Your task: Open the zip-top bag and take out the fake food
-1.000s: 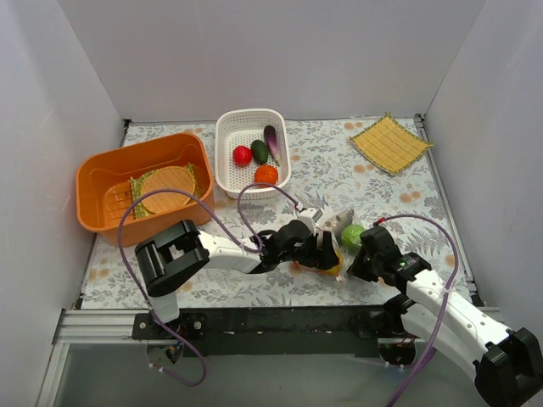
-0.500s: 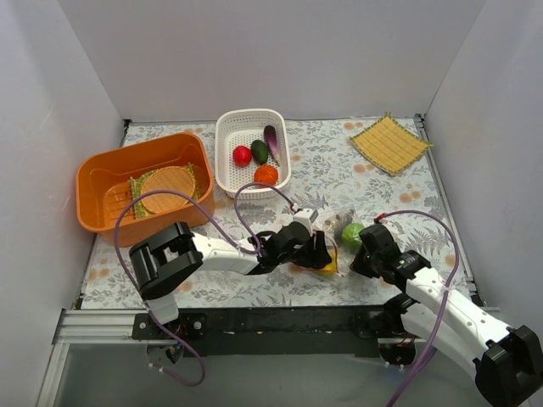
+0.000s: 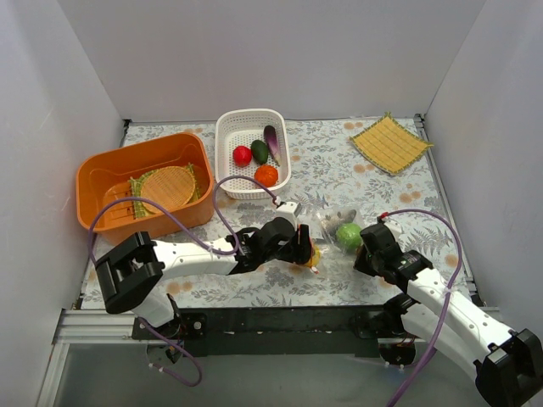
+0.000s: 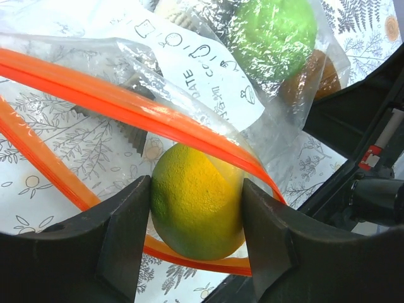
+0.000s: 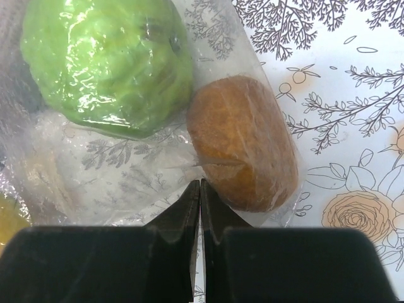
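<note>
The clear zip-top bag (image 3: 333,227) lies on the mat between my arms, its orange zipper mouth (image 4: 120,104) held open. My left gripper (image 3: 307,253) is shut on a yellow-green fake fruit (image 4: 197,202) in the mouth. Inside the bag are a light green piece (image 5: 107,63), a brown piece (image 5: 243,151) and a pale one. My right gripper (image 5: 200,186) is shut, pinching the bag's plastic at its closed end; it shows beside the bag in the top view (image 3: 361,254).
A white basket (image 3: 229,144) at the back holds red, dark green, purple and orange toy food. An orange bin (image 3: 93,182) with a round woven mat stands at the left. A yellow woven mat (image 3: 391,142) lies at the back right.
My left gripper has moved leftward and closed on the yellow-green fruit in the bag's mouth. The right gripper has kept its pinch on the bag.
</note>
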